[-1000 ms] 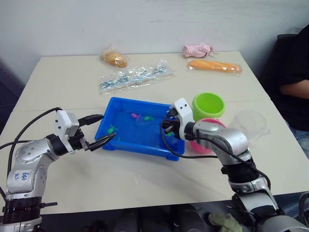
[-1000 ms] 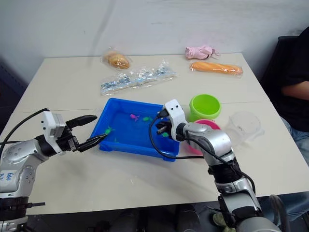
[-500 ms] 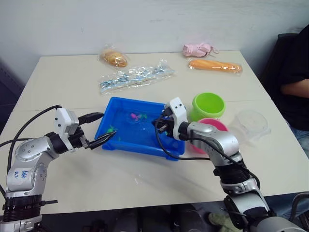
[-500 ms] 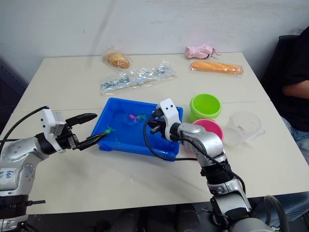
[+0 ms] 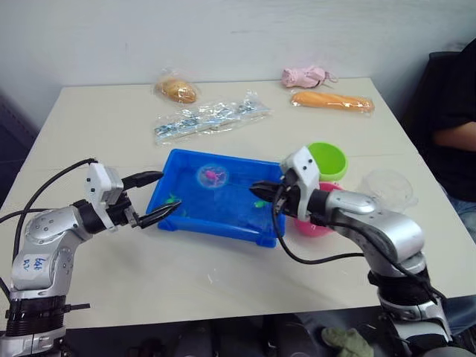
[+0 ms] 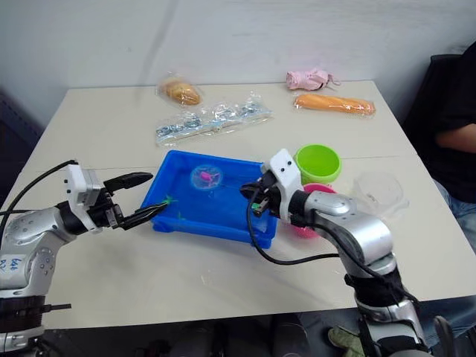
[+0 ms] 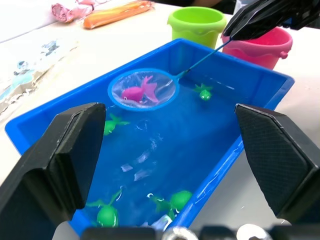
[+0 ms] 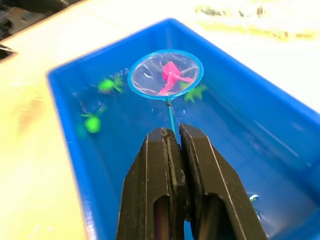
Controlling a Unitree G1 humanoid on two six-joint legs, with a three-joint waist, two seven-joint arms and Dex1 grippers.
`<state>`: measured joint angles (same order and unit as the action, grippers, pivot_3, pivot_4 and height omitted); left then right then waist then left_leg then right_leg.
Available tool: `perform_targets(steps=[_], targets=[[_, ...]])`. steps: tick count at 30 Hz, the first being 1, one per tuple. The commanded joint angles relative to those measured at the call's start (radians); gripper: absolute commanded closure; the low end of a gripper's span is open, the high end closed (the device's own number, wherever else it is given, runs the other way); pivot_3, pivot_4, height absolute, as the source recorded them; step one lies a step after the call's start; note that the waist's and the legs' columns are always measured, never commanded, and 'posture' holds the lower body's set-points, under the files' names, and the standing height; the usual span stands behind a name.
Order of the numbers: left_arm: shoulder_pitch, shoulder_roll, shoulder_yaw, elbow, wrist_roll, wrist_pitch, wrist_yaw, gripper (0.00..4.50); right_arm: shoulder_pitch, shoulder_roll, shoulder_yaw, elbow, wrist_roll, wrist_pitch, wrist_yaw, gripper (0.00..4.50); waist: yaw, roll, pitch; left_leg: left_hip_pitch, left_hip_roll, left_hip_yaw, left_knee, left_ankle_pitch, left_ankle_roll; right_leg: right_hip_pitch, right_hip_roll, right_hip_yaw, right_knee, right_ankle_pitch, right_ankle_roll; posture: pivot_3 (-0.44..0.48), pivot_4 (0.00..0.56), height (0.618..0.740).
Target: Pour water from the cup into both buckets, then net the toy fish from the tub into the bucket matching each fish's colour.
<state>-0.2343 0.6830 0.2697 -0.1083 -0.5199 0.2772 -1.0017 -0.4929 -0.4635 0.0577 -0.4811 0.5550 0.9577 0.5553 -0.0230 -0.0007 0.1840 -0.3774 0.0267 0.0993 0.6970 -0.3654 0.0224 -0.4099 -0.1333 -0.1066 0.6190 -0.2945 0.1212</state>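
The blue tub holds water and several green toy fish. Above its far half hangs the net, level, with a pink fish lying in its mesh. My right gripper is shut on the net's thin handle over the tub's right side. The left gripper stands open at the tub's left rim, holding nothing. The green bucket and the pink bucket stand right of the tub; my right arm partly hides the pink one. Further right is the clear cup.
Bagged items lie along the back of the table: a bun, a long clear packet, an orange packet and a pink bundle. A person sits at the table's right edge.
My right gripper has drawn back to the right and the net has come up out of the water with a pink fish in it. The left arm has stayed put.
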Motion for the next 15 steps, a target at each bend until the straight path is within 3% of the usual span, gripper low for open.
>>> perform_targets(steps=[1,6,15], targets=[[-0.040,0.015,-0.030,0.002,-0.036,0.010,-0.065,0.05,0.069,-0.059,-0.093,-0.134,0.063,-0.024,0.043,4.50,0.003,0.000,0.000,0.000,0.000,0.000,0.000,0.000,0.000,0.000,0.000,0.000,0.000,0.000,0.000,0.000,0.150,0.740],[-0.123,-0.008,-0.110,0.054,-0.036,0.014,-0.157,0.05,0.199,-0.132,-0.253,-0.265,0.152,-0.010,0.038,4.50,0.007,0.000,0.000,0.000,0.000,0.001,0.000,0.000,0.000,0.000,0.001,0.000,-0.001,0.000,0.000,0.000,0.150,0.740],[-0.243,-0.109,-0.212,0.127,-0.023,-0.010,-0.222,0.05,0.505,-0.268,-0.702,-0.397,0.317,-0.037,0.086,4.50,0.034,-0.001,0.000,0.001,-0.001,0.001,0.001,0.000,0.001,0.001,0.002,0.001,-0.001,0.000,0.000,0.000,0.150,0.740]])
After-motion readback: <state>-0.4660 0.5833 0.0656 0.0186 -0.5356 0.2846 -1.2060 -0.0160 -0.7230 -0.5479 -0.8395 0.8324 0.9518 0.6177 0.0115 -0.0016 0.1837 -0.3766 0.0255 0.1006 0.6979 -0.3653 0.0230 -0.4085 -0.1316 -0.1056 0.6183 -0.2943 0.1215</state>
